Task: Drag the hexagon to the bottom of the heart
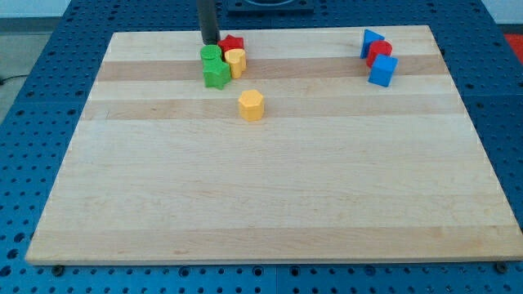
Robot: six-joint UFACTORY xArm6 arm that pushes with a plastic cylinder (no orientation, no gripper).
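My tip (210, 42): bare rod, holds nothing; top cropped.
Yellow hexagon (251, 105): alone, unobstructed.
Yellow heart (235, 61): shape unclear, crowded.

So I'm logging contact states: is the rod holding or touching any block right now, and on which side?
Nothing is held. My tip sits at the board's top, just above the green blocks, beside the red block; contact cannot be told.

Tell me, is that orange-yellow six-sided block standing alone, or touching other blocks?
Alone. The orange-yellow hexagon block sits on the wooden board with bare wood all round it, below the cluster of green, yellow and red blocks.
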